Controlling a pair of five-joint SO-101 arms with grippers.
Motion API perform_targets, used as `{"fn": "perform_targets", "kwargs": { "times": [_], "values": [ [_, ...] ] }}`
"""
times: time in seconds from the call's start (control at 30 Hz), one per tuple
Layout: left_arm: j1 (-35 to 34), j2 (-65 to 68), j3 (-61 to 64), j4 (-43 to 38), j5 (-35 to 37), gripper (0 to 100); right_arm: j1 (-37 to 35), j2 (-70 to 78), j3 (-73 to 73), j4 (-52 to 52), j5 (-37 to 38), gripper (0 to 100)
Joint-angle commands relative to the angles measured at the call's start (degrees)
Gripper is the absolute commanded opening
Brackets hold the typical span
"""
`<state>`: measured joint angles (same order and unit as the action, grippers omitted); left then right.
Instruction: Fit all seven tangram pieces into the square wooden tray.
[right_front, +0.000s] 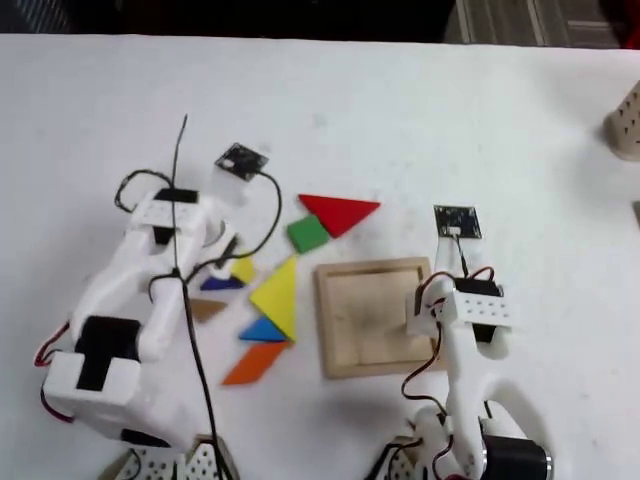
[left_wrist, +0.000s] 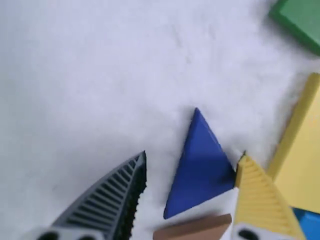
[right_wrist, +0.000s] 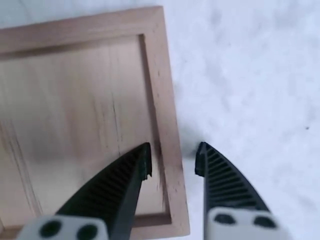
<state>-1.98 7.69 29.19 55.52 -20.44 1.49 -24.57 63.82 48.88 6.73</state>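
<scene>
Seven tangram pieces lie loose on the white tabletop, none of them yet inside the square wooden tray, which sits bare beside the cluster. The right pincer hangs partly open astride the tray's rim, one finger over the floor and the other over the tabletop. It grips nothing and is apparently placed to steady the tray. The big yellow triangle lies just beside the tray, with the red triangle beyond it, then the orange parallelogram, green square and light blue triangle. The left pincer, spread wide and empty, brackets the dark blue triangle, the likely first pick. The brown triangle lies just beside it.
</scene>
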Motion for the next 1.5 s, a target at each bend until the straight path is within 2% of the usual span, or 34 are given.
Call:
{"fn": "perform_targets", "kwargs": {
  "times": [0.0, 0.27, 0.4, 0.6, 0.7, 0.8, 1.03, 1.4, 1.47],
  "values": [
    [-0.75, -1.63, 0.09, -0.62, -1.23, 29, -0.48, -1.45, -0.09, -1.19, 0.70, 14.5],
    [0.13, -1.54, 0.18, 2.20, -2.37, 29, -0.48, -1.45, -0.09, -1.19, 0.70, 14.5],
    [0.48, -1.98, 1.93, 3.34, -11.25, 29, -0.48, -1.45, -0.09, -1.19, 0.70, 14.5],
    [0.57, -1.98, 1.41, 2.81, -20.40, 29, -0.48, -1.45, -0.09, -1.19, 0.70, 14.5],
    [0.75, -1.98, 1.41, -1.58, -18.02, 29, -0.48, -1.45, -0.09, -1.19, 0.70, 14.5],
    [1.63, -1.71, 1.41, -2.37, -16.97, 29, -0.48, -1.45, -0.09, -1.27, 0.62, 14.5],
    [4.09, -1.71, 1.85, -2.37, -17.41, 10, -0.48, -1.45, -0.09, -1.27, 0.62, 14.5],
    [3.65, -2.07, 1.23, -0.79, -16.79, 10, -0.48, -1.45, -0.09, -1.27, 0.62, 14.5],
    [3.65, -2.33, -0.44, -0.70, -13.89, 10, -0.48, -1.45, -0.09, -1.27, 0.62, 14.5]
  ]
}}
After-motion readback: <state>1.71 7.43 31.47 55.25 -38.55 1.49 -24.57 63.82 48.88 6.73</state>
